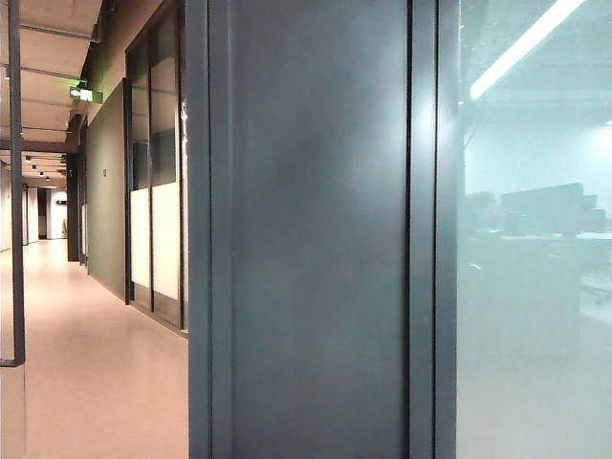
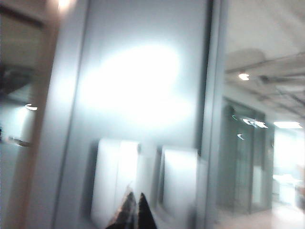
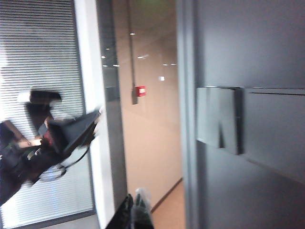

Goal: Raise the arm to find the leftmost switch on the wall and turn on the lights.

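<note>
Left gripper (image 2: 135, 212) jaws nearly closed, empty, just below leftmost switch (image 2: 116, 179) on grey wall panel (image 2: 138, 86). Likely stiff plastic rocker; best pressed, not gripped. Right gripper (image 3: 133, 210) near-closed, empty, apart from wall.

right gripper (image 3: 134, 210): tips close together, holding nothing | switch plate (image 3: 220, 119): on grey wall (image 3: 267, 47), well apart
</note>
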### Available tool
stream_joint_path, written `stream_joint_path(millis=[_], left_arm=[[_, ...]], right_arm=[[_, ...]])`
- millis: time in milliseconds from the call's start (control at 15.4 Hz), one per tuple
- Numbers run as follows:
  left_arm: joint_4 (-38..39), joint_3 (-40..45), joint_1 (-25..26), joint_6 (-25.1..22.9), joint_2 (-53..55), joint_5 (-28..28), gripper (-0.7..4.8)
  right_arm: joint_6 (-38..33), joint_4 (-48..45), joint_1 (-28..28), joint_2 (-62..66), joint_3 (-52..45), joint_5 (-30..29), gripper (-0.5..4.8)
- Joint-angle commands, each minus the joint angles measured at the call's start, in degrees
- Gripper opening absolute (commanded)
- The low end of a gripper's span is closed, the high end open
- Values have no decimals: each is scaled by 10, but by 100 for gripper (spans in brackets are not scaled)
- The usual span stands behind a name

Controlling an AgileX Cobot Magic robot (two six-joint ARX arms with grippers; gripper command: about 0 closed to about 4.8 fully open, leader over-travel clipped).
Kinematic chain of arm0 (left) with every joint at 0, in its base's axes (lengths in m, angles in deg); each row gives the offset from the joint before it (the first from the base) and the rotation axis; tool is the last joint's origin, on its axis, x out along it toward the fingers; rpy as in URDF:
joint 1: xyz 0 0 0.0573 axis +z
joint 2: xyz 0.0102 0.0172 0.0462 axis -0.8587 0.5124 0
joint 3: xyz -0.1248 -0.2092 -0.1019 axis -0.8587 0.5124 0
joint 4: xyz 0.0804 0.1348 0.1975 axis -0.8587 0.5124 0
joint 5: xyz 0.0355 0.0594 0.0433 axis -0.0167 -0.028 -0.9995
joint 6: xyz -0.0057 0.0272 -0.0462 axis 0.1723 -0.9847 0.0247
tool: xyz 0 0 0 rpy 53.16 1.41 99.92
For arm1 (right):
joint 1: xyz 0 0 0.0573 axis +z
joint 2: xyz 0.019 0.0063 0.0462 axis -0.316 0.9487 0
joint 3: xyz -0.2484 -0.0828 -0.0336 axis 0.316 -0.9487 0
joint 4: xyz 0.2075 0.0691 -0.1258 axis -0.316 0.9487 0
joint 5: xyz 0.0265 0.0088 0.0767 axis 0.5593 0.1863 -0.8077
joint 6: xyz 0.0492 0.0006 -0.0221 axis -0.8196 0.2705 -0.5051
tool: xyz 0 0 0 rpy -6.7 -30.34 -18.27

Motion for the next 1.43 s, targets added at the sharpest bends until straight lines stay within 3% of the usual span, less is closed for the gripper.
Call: stream_joint_path(millis=[65, 260, 325, 650, 780, 1430], left_arm=[[55, -117, -33, 3, 79, 9, -6], [58, -192, -51, -5, 148, 10, -6], [58, -203, -78, -13, 169, 7, -6], [54, -203, -102, -27, 209, -15, -6], [65, -202, -101, -35, 212, -58, -6], [112, -202, -101, -89, 212, -117, -6]], right_arm=[[0, -7, 9, -6, 2, -3, -1], [1, -5, 22, -5, 2, -3, -1], [1, -5, 22, -6, 2, -4, -1], [1, 7, 22, -13, 2, -10, -1], [1, 6, 22, -13, 2, -12, -1], [1, 10, 22, -15, 2, -14, -1]])
